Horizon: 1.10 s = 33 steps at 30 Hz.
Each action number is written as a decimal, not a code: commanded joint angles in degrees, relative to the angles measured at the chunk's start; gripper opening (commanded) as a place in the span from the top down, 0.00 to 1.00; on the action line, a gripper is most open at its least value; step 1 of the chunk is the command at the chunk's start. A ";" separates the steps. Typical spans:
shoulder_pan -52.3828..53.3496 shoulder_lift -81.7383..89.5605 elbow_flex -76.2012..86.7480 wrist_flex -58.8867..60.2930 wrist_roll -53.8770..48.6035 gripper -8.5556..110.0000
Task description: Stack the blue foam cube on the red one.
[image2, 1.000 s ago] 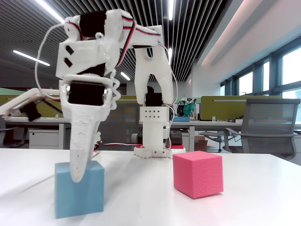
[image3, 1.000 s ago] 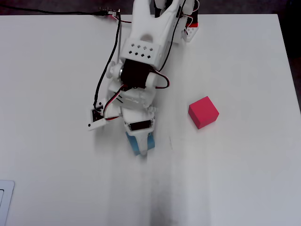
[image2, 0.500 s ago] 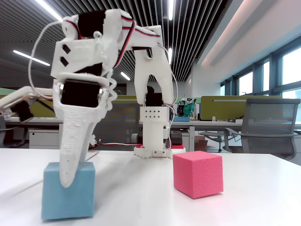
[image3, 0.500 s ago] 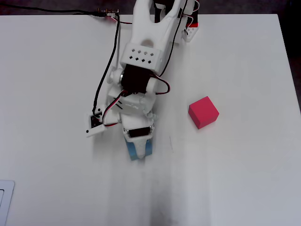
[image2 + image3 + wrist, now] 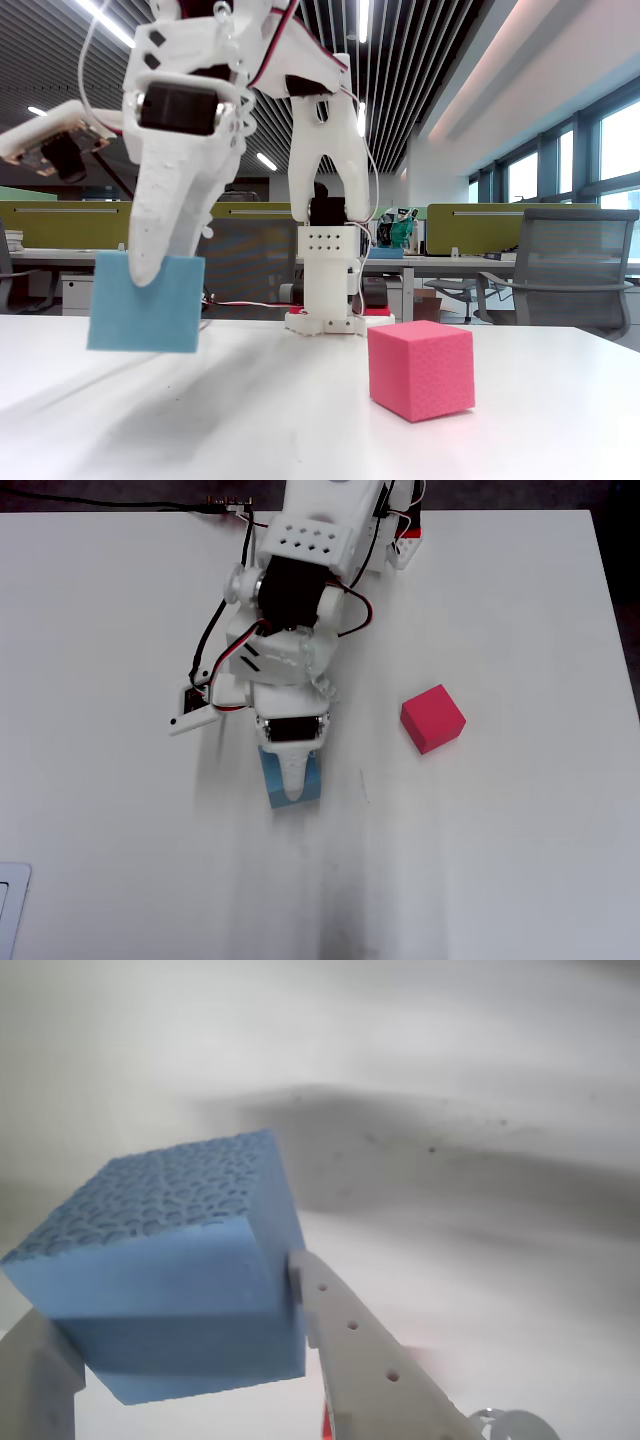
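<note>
The blue cube (image 5: 145, 303) is clamped in the gripper (image 5: 150, 275) and hangs clear of the table (image 5: 300, 420) in the fixed view, its lower edge above its own shadow. In the wrist view the blue cube (image 5: 165, 1265) sits tilted between the two white fingers (image 5: 360, 1350), one pressed against its right face and the other at its lower left corner; its top face shows a scaly, spongy pattern. From overhead, the blue cube (image 5: 291, 778) shows only partly under the gripper (image 5: 291, 780), whose white tip lies across it.

The red cube (image 5: 420, 370) rests on the table, well apart from the blue one and to its right in the fixed view. In the overhead view the red cube (image 5: 433, 719) lies right of the arm (image 5: 295, 630) and slightly farther back than the blue cube, turned at an angle to the table (image 5: 520, 860) edges. The arm's base (image 5: 325, 290) stands at the far side of the table, between the two cubes in the fixed view.
</note>
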 commanded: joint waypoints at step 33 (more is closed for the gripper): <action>-25.49 34.28 20.57 13.10 19.69 0.74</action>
